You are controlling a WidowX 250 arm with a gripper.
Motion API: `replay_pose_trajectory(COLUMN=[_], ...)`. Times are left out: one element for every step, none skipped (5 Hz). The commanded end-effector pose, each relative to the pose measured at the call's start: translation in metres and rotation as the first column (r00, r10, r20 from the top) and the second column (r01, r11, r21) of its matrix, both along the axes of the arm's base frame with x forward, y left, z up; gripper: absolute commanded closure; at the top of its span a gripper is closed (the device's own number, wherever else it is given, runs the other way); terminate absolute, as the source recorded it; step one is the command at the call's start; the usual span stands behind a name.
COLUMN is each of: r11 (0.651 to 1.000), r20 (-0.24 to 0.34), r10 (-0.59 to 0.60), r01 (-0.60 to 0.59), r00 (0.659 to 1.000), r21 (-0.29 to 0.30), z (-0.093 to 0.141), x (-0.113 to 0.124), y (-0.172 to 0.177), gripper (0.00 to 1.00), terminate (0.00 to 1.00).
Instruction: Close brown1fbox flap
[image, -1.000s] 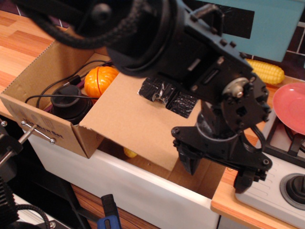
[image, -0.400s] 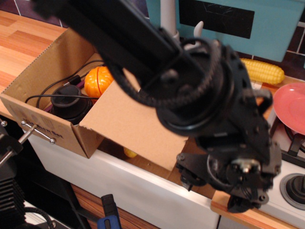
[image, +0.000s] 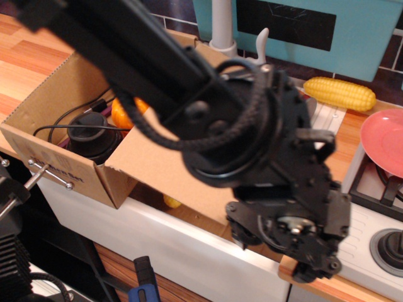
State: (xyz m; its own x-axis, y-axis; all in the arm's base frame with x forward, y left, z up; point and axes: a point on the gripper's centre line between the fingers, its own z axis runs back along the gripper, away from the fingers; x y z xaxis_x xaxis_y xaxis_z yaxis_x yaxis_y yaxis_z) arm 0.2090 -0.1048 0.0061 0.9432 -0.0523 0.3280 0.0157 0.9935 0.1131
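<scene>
observation.image, one brown1fbox (image: 47,126), one flap (image: 167,173), one corn cob (image: 339,94), one pink plate (image: 384,142)

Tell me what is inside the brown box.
The box holds a black round object with a cable and an orange ball. The flap and arm hide the rest.

A wooden countertop (image: 25,60) meets a teal panel (image: 352,28) behind dark tiles.

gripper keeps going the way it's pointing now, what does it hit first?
Likely the counter edge beside the stove: the gripper points down, right of the box flap. Its fingertips are blurred and depth is unclear, so it might pass just in front of the edge.
</scene>
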Motion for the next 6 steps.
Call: replay_pose_trajectory(r11=[0.999, 0.999, 0.999, 0.992, 0.978, 0.966], r20=[-0.016, -0.03, -0.07, -0.115, -0.135, -0.142], r10=[-0.023, -0.02, -0.038, -0.03, -0.035, -0.039], r01=[0.022, 0.019, 0.04, 0.043, 0.062, 0.074], r00=[1.0, 0.999, 0.997, 0.993, 0.99, 0.989], r21=[-0.036, -0.035, 0.033, 0.118, 0.201, 0.249], z=[0.011, 0.017, 0.034, 0.057, 0.076, 0.091], x=[0.007, 0.01, 0.012, 0.014, 0.015, 0.014], y=[0.026, 0.027, 0.029, 0.031, 0.038, 0.045], gripper=[0.0, 0.0, 0.0, 0.0, 0.0, 0.0], terminate=[0.0, 0.0, 0.0, 0.0, 0.0, 0.0])
